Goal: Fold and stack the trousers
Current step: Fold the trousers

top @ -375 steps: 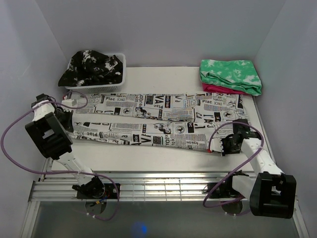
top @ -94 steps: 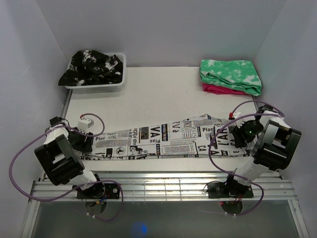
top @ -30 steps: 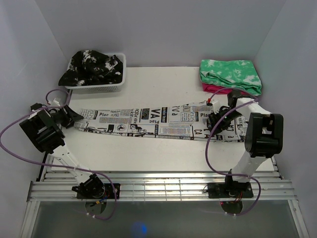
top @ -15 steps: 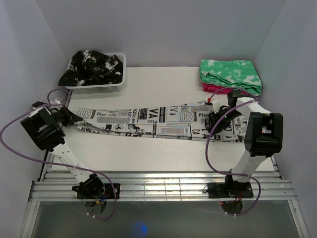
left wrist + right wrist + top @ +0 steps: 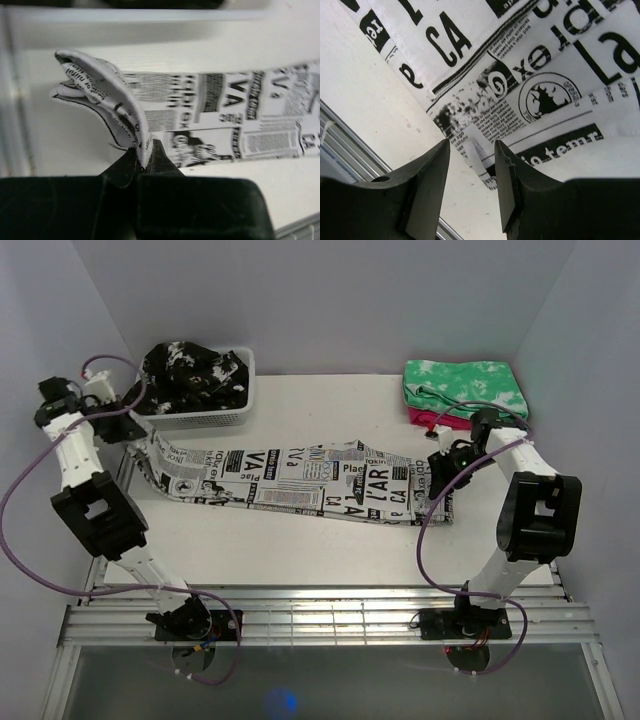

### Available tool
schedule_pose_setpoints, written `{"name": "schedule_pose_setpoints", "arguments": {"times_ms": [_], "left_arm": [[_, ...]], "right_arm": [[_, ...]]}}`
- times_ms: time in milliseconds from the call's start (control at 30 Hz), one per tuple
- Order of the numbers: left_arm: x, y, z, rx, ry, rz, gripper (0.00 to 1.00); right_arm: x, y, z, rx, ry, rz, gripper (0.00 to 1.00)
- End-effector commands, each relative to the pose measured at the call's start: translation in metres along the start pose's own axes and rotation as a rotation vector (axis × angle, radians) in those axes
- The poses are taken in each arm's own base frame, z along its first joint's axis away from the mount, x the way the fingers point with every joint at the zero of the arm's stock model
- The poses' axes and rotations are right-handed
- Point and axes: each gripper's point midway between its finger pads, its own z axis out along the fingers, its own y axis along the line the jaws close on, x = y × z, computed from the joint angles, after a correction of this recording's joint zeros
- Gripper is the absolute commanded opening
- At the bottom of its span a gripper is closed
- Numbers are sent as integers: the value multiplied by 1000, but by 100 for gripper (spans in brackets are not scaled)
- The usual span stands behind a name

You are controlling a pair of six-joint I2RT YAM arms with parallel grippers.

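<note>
Pinch: left gripper (image 5: 144,159) clenched on the raised end of the trousers (image 5: 300,476); hold it firm.
Span: printed cloth runs rightward from it along the worktop (image 5: 330,410), sagging; best drawn taut with edges aligned, I judge.
Hem: right gripper (image 5: 471,150) released, jaws apart directly over the far edge; open wider next.

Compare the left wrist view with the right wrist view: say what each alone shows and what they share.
Only the left wrist view: the left gripper, fingers shut on a bunched, raised end of the trousers, the rest stretching away flat across the table. Only the right wrist view: the right gripper, fingers apart astride a flat corner of the cloth, a round emblem print, and a metal rail at the table's edge. Both: the newsprint trousers on the white table.
</note>
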Motion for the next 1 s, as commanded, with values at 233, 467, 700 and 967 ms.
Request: {"name": "schedule_pose_setpoints", "arguments": {"times_ms": [233,467,700,967], "left_arm": [[56,-225,59,153,134,183,0],[141,-294,130,150,260,208,0],[209,-291,187,20,379,198,25],[164,-333,162,161,280,245,98]], "right_arm": [[19,-19,-34,-16,-64,157,47],[26,-22,-37,-19,-72,201,47],[28,-21,-40,-19,-67,203,48],[29,-17,-41,-27,-65,203,48]]}}
